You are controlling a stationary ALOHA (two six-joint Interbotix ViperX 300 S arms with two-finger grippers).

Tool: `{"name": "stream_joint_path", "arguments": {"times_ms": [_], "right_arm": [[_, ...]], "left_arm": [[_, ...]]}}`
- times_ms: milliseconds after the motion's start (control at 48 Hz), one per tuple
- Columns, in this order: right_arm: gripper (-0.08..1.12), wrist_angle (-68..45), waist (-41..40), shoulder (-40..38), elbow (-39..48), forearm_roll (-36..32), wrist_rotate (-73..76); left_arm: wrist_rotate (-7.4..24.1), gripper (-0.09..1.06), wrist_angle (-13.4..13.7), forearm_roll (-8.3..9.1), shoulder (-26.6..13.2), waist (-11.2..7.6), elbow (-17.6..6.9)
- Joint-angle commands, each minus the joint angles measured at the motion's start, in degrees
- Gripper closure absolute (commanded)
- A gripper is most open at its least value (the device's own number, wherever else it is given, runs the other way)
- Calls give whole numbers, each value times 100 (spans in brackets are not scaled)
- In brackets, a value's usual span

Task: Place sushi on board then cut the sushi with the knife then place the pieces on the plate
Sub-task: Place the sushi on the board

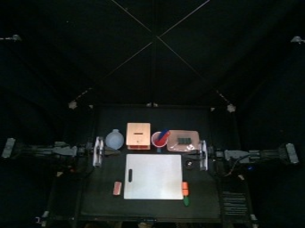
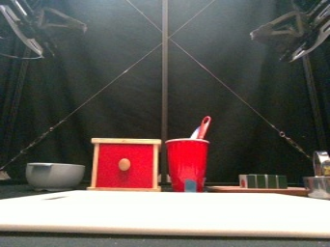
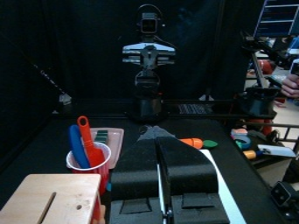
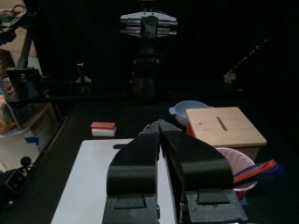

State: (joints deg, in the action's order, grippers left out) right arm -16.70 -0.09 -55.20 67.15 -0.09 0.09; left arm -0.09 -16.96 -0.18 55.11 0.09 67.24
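The dark green sushi roll point(image 2: 263, 180) lies on the pink tray point(image 1: 183, 140) at the back right, next to the red cup point(image 2: 187, 164) that holds a red knife point(image 2: 202, 127) and a blue one point(image 3: 73, 144). In front of them the white board point(image 1: 155, 175) lies bare. My left gripper point(image 3: 160, 144) hangs shut and holds nothing at the board's left side, high above the table. Opposite it, my right gripper point(image 4: 163, 127) is shut with nothing in it at the board's right side. Both arms sit at the top corners of the front view.
A wooden box point(image 2: 125, 164) with a red drawer front stands left of the cup, and a blue-grey bowl point(image 2: 54, 174) stands left of the box. A small red toy point(image 1: 117, 187) lies left of the board; an orange one point(image 1: 185, 186) with a green top lies on its right.
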Motion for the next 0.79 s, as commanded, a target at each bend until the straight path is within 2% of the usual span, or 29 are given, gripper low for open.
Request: {"name": "stream_joint_path", "arguments": {"times_ms": [21, 208, 417, 521, 583, 792], "right_arm": [[104, -18, -18, 105, -35, 9, 18], [102, 352, -132, 439, -88, 237, 149], [101, 1644, -562, 976, -343, 791, 185], [96, 2347, -896, 1187, -519, 923, 176], [90, 2742, -1072, 1283, -606, 932, 176], [46, 3656, -1573, 1441, -817, 826, 167]], "left_arm": [[44, 103, -79, 26, -272, 9, -79], [35, 99, -79, 53, -773, -26, -211], [26, 99, -97, 44, -1459, -44, -404], [26, 99, -97, 35, -1740, -53, -466], [26, 99, -97, 26, -1881, -44, -492], [9, 99, -97, 26, -2057, -44, -501]]}}
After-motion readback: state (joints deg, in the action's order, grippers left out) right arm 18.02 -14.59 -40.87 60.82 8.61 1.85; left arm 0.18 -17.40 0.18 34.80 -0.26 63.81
